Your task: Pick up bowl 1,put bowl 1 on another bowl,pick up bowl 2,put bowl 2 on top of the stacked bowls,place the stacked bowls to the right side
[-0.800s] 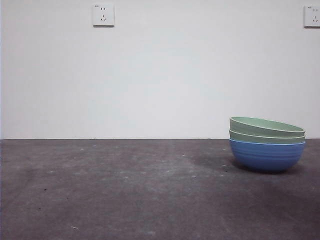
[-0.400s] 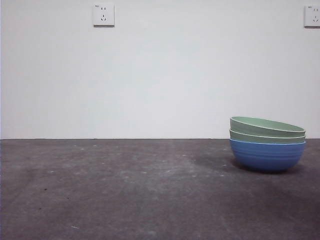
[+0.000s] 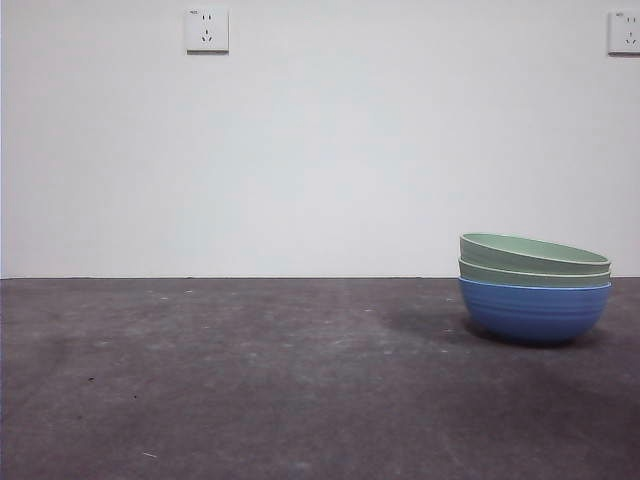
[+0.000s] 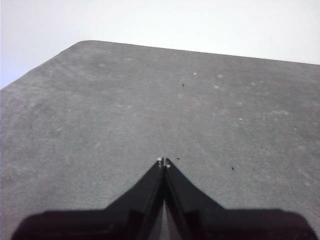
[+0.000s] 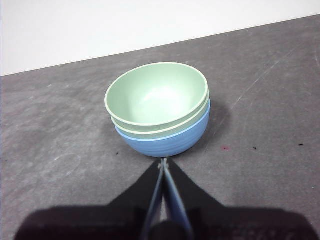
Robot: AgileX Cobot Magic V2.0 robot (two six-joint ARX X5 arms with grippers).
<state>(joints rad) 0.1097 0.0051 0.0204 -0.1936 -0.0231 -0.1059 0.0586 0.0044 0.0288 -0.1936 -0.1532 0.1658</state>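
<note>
The stacked bowls (image 3: 534,290) stand at the right of the grey table: a blue ridged bowl (image 3: 533,315) with two pale green bowls (image 3: 532,254) nested in it, the top one slightly tilted. In the right wrist view the stacked bowls (image 5: 159,107) sit just beyond my right gripper (image 5: 163,161), which is shut and holds nothing, a small gap short of the blue bowl (image 5: 165,141). My left gripper (image 4: 163,161) is shut over bare table, far from the bowls. Neither arm shows in the front view.
The dark grey table (image 3: 250,380) runs to a white wall with two sockets (image 3: 206,30). In the left wrist view the table's rounded far corner (image 4: 85,44) shows.
</note>
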